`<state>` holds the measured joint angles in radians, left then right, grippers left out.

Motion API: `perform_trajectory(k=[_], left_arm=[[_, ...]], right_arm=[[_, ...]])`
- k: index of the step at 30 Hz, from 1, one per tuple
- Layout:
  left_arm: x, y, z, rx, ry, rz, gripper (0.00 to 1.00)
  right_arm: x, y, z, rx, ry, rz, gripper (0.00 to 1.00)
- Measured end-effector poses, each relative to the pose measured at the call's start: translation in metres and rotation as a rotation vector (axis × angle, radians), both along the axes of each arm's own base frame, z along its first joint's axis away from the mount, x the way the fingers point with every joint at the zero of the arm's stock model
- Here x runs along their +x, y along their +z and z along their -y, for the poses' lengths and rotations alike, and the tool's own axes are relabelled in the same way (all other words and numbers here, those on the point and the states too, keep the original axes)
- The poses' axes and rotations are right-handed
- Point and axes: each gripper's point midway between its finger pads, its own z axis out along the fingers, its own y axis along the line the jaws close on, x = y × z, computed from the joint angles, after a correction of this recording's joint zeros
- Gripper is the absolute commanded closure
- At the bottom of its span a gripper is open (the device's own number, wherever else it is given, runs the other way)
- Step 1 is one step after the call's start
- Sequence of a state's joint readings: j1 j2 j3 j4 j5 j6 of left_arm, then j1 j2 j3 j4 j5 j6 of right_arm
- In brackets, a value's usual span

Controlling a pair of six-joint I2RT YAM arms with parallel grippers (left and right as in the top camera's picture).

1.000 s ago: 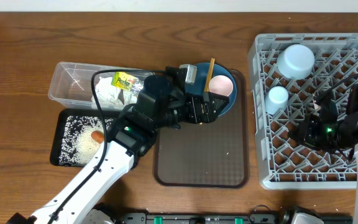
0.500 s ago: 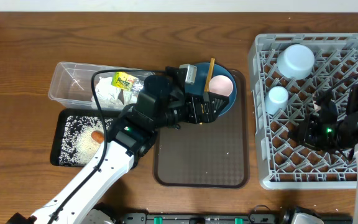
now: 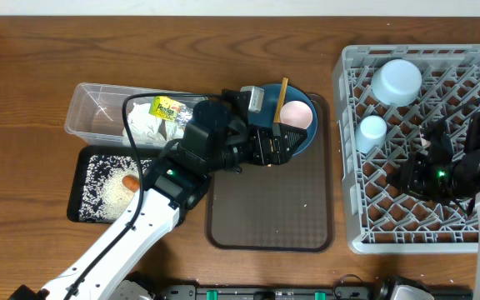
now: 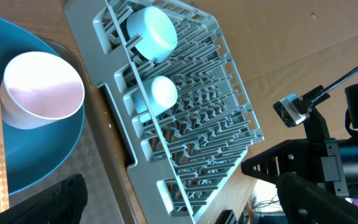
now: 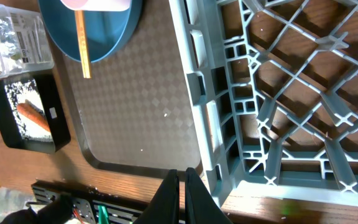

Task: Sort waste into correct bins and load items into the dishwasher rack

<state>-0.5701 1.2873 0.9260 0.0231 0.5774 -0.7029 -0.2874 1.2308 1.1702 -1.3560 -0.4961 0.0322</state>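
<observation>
Hovering over the pink cup (image 3: 296, 114) with the dishes half loaded

Nearest the robot, at 8 o'clock, the black tray (image 3: 80, 208) holds the rice (image 3: 102, 192) and the carrot (image 3: 129, 181). The brown tray (image 3: 269, 208) at 6 o'clock carries only a few specks on its near part. On its far end, just past centre, the left gripper (image 4: 191, 202) hangs with jaws spread wide above the blue plate (image 3: 308, 136). There the pink cup sits mouth up beside the chopsticks (image 3: 284, 93). At 3 o'clock the right gripper (image 5: 180, 186), fingers pressed together on nothing, hovers over the rack (image 3: 440, 229). Farther back, at 2 o'clock, the blue cup (image 3: 372, 132) and the bowl (image 3: 397, 81) sit in the rack. At 10 o'clock the clear tub (image 3: 90, 117) holds the napkin (image 3: 144, 127) and the packet (image 3: 166, 107).

The waste looks sorted, so loading is the step in hand, with the pink cup likely next. That calls for lowering the open jaws astride the cup's wall, closing, lifting clear of the chopsticks and carrying it to the rack.

The packet's print is too small to read, and no other writing is legible.
</observation>
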Motion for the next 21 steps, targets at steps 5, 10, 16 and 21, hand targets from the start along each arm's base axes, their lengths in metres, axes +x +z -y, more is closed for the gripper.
perform_trajectory(k=[5,10,16,21], left_arm=[[0.0,0.0,0.0,0.0,0.0,0.0,0.0],[0.0,0.0,0.0,0.0,0.0,0.0,0.0],[0.0,0.0,0.0,0.0,0.0,0.0,0.0],[0.0,0.0,0.0,0.0,0.0,0.0,0.0]], right_arm=[[-0.0003,-0.0006,0.0013,-0.008,-0.001,-0.002,0.95],[-0.0006,-0.0015,0.003,-0.019,-0.003,-0.005,0.92],[-0.0009,-0.002,0.0038,-0.026,0.002,-0.005,0.83],[-0.0034,-0.0024,0.0031,-0.023,0.003,-0.016,0.83]])
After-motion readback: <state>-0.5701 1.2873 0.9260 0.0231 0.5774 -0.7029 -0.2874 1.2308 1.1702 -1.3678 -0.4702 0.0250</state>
